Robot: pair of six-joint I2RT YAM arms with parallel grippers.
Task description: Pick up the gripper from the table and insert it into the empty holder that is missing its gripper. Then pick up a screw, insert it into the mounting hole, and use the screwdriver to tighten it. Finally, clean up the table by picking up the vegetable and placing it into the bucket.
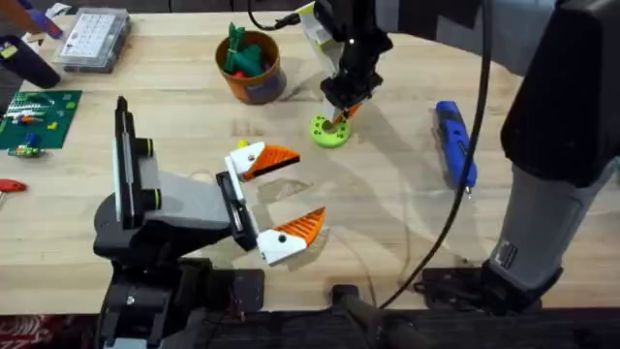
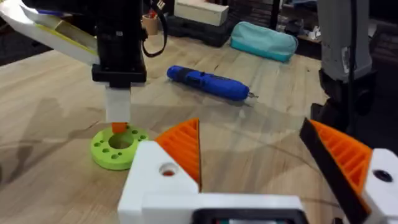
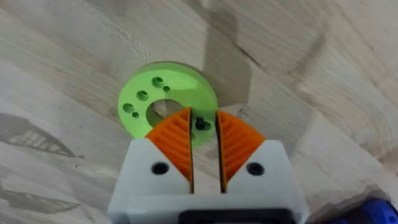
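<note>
Nearby, blue pen-shaped screwdriver (image 1: pixel 454 142)

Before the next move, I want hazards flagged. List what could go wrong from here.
1. The right gripper is part open above a small dark screw on the green disc; the screw is not held, so it could slip and roll off.
2. The holes are small; the screw may miss or tilt.
3. The disc sits loose on the table and could shift if pressed. The left gripper is open nearby, not steadying it.
</note>
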